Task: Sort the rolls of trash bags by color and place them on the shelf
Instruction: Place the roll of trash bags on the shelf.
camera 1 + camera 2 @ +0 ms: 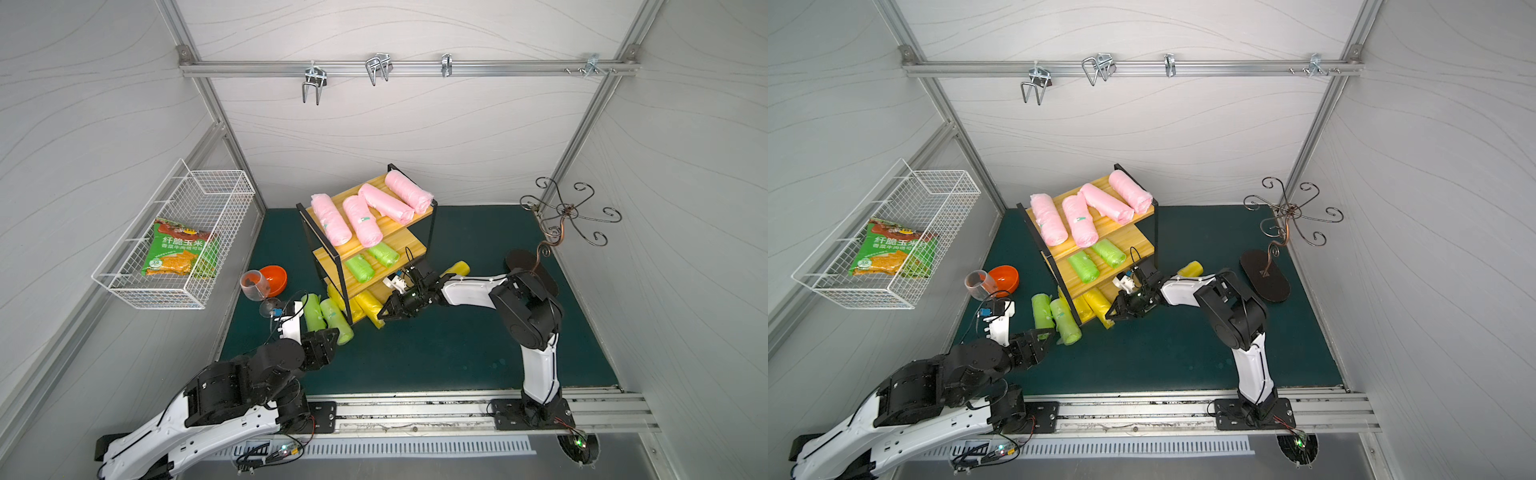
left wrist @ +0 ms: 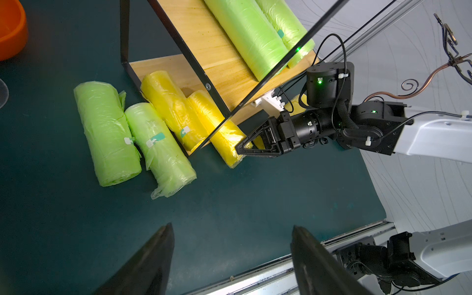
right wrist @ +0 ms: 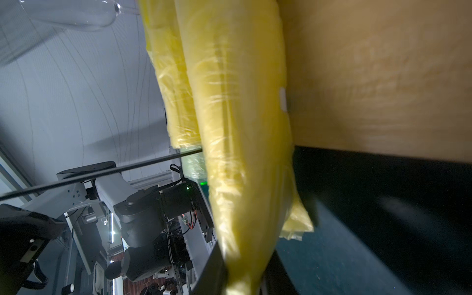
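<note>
Yellow roll (image 2: 227, 143), pinched by right gripper (image 2: 242, 149) (left gripper (image 2: 231, 227) spread, empty). Push straight along bottom board (image 2: 158, 69), clear of frame (image 2: 190, 57).

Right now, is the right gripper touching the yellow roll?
Touching. In the right wrist view the right gripper pinches the yellow roll between its fingers.

Right hand (image 2: 240, 150) gripping yellow roll (image 2: 222, 127) at shelf (image 2: 204, 51), green rolls (image 2: 107, 132) on mat (image 2: 255, 199), left hand (image 2: 231, 227) spread wide
</note>
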### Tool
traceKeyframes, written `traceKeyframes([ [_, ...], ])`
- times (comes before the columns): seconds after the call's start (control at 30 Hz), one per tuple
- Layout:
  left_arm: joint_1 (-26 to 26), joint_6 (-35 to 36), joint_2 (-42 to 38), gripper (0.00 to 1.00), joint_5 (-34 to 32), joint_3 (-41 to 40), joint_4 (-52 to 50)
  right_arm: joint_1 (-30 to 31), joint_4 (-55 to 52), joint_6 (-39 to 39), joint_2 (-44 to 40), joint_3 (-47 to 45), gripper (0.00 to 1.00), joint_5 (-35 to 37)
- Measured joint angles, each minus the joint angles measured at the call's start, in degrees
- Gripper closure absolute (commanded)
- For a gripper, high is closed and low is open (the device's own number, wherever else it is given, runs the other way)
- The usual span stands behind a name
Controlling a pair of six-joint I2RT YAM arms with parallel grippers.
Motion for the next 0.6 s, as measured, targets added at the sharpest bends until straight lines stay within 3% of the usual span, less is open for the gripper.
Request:
traceKeyframes([
  [0.2,-0.02,0.00,0.00,0.24,0.00,0.00,-0.02,-0.07,2.89,2.54,0.15,0.48,0.83,0.81],
  [0.6,0.00,0.00,-0.09,0.23,0.00,0.00,-0.09,-0.87,20.90,15.19,4.63,-0.76,0.78,0.35],
])
